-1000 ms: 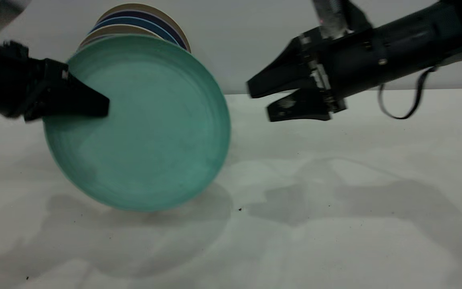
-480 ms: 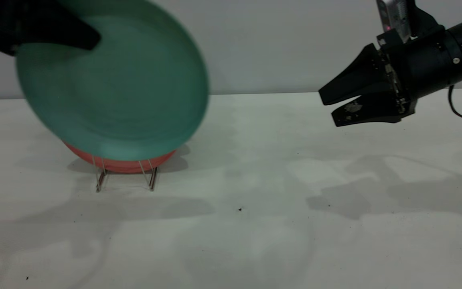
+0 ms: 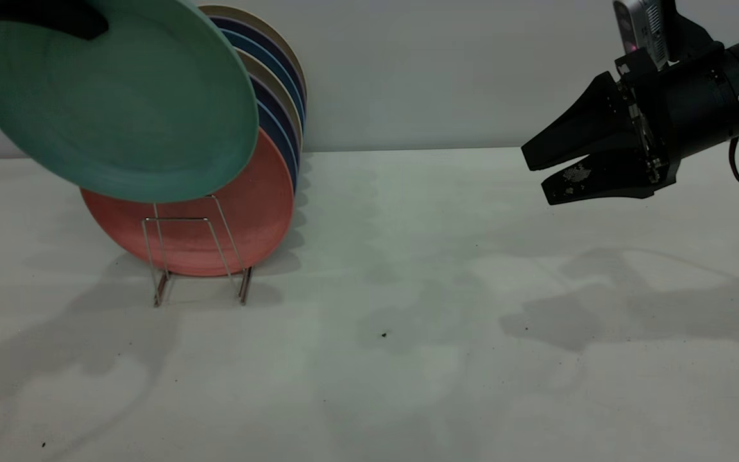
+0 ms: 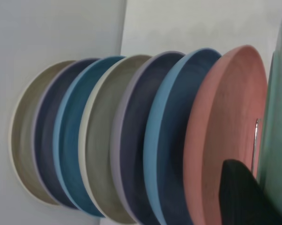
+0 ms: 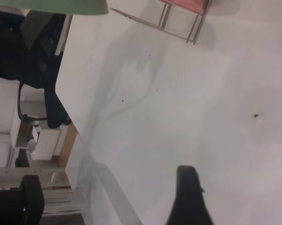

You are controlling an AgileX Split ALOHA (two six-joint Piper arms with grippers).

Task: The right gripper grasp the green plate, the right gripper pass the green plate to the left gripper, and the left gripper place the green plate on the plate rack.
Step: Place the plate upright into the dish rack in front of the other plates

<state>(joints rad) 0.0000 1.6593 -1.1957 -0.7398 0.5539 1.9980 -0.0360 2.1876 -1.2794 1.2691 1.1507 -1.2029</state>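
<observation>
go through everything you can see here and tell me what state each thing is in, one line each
green plate: held in the air, tilted, above the rack's front, not yet slotted.
left gripper: shut on the green plate's upper rim.
right gripper: open, empty, above the table at the right.
plate rack: upright on the table, front loop free.
salmon-pink plate: standing in the rack, frontmost.
blue and beige plates: standing in a row behind it.
</observation>
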